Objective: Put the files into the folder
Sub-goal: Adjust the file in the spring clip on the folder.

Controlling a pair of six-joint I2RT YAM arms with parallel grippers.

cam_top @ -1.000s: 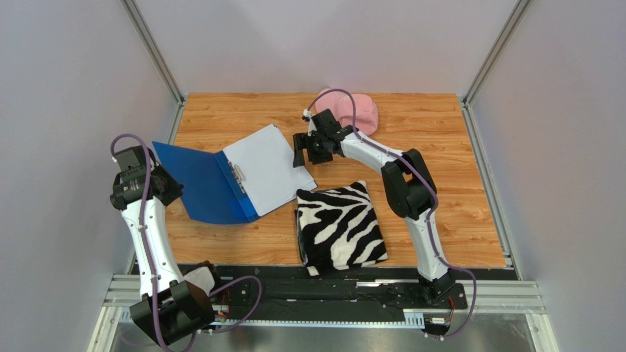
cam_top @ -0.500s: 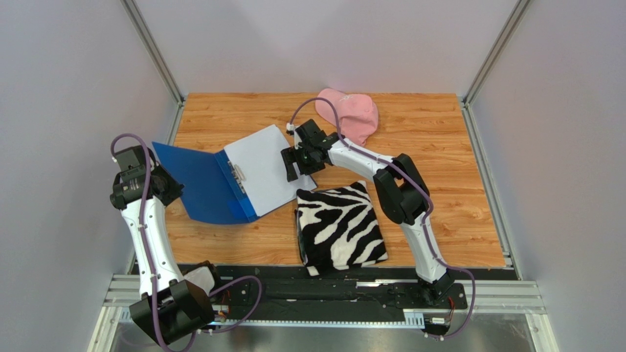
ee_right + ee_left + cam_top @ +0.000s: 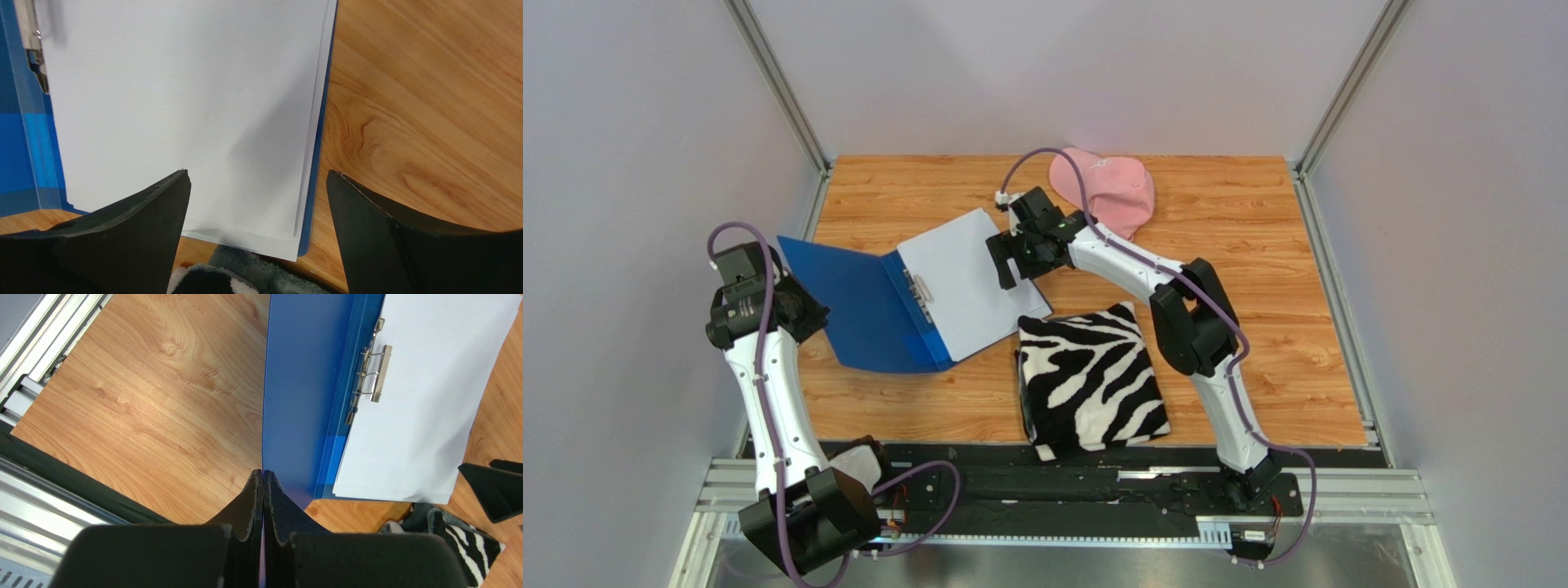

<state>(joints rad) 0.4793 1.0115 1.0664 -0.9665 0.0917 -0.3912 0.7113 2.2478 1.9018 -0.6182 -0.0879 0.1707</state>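
Note:
The blue folder (image 3: 854,306) lies open at the table's left. Its cover stands raised, and my left gripper (image 3: 795,311) is shut on the cover's outer edge. In the left wrist view the fingertips (image 3: 264,479) pinch the thin blue edge of the folder (image 3: 301,386). The white files (image 3: 967,276) lie stacked on the folder's right half, beside the metal clip (image 3: 371,370). My right gripper (image 3: 1001,260) is open above the files' right edge. In the right wrist view (image 3: 258,184) its jaws straddle the edge of the files (image 3: 184,92); a strip of the folder (image 3: 316,153) shows beside them.
A zebra-striped cloth (image 3: 1090,377) lies at the front centre, its far corner touching the files' near corner. It also shows in the right wrist view (image 3: 233,275). A pink cap (image 3: 1109,190) lies at the back. Metal frame posts stand at the table's sides.
My right gripper has moved only a little and is still above the files' right edge. The left arm and the raised cover have not moved.

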